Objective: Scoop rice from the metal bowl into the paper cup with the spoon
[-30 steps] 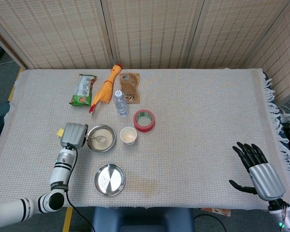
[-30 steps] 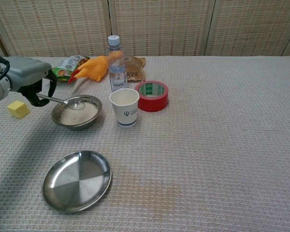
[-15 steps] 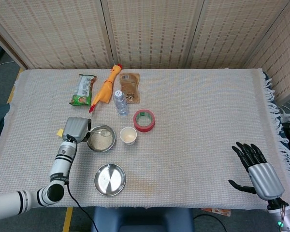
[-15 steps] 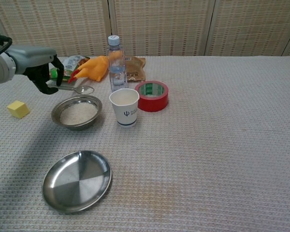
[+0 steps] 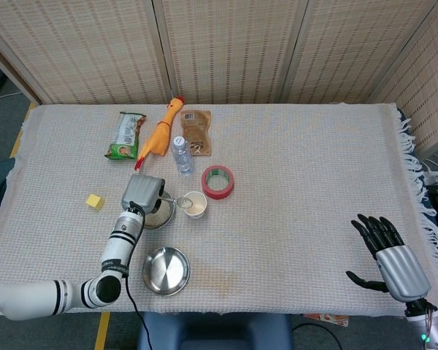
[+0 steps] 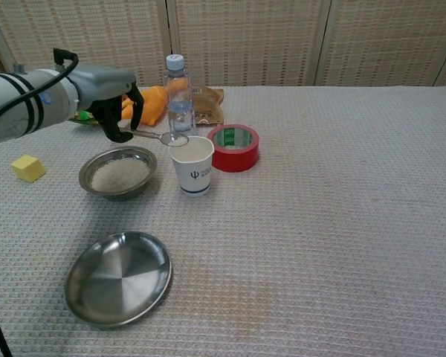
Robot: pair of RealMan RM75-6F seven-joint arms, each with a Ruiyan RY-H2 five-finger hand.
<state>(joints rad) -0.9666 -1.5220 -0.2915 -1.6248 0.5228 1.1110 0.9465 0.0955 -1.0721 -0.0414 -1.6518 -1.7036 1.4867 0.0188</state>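
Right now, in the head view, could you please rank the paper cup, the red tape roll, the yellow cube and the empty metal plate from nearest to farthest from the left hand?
From the left hand:
1. Paper cup, just to its right.
2. Yellow cube, to its left, and empty metal plate, toward the near edge: too close to call.
3. Red tape roll, beyond the cup.

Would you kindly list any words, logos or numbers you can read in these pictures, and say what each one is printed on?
No text can be read.
Paper cup: a small dark logo mark, no legible words.
Green snack packet: printing too small to read.
Brown pouch: printing blurred.
Water bottle: no label text that can be made out.
Red tape roll: no lettering visible.
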